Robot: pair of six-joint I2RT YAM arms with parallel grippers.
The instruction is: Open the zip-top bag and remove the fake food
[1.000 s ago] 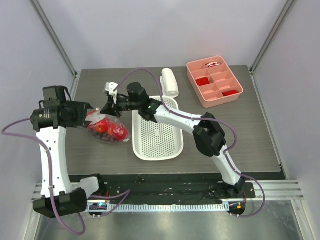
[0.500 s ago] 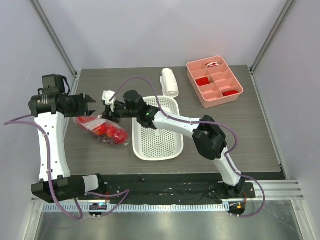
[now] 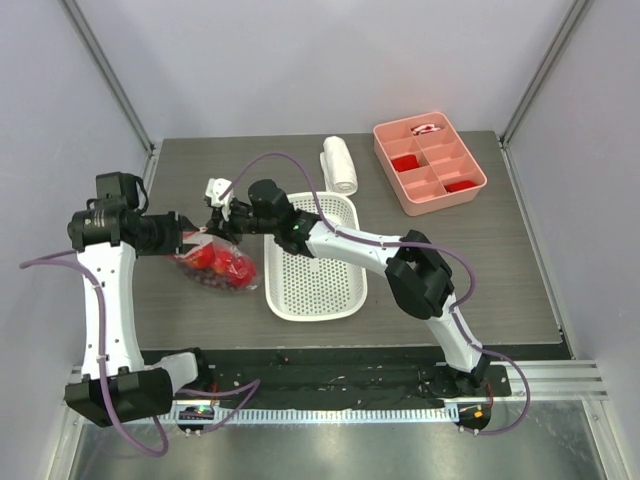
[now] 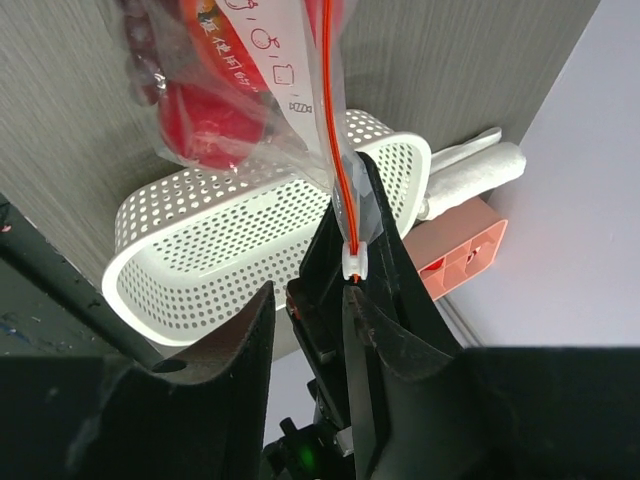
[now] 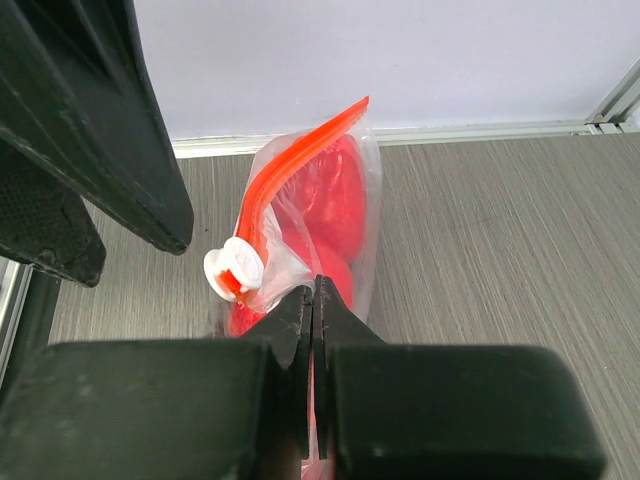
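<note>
The clear zip-top bag (image 3: 218,266) hangs left of the white basket, holding the glossy red fake food (image 3: 208,257). My right gripper (image 3: 222,224) is shut on the bag's plastic just below the white slider (image 5: 235,268) at the end of the orange-red zip strip (image 5: 300,150). In the right wrist view its jaws (image 5: 313,285) pinch the film, with red fruit (image 5: 335,215) behind. My left gripper (image 3: 189,236) is open, close to the bag's left. In the left wrist view it (image 4: 307,295) stands open just below the slider (image 4: 355,262), gripping nothing; the zip strip (image 4: 333,120) and fruit (image 4: 200,130) show above.
A white perforated basket (image 3: 315,285) lies in the middle, right of the bag. A white rolled cloth (image 3: 340,163) lies behind it. A pink divided tray (image 3: 481,181) with flat red pieces stands at the back right.
My left gripper closed partway and stayed close to the bag's mouth. The right gripper kept hold of the bag.
</note>
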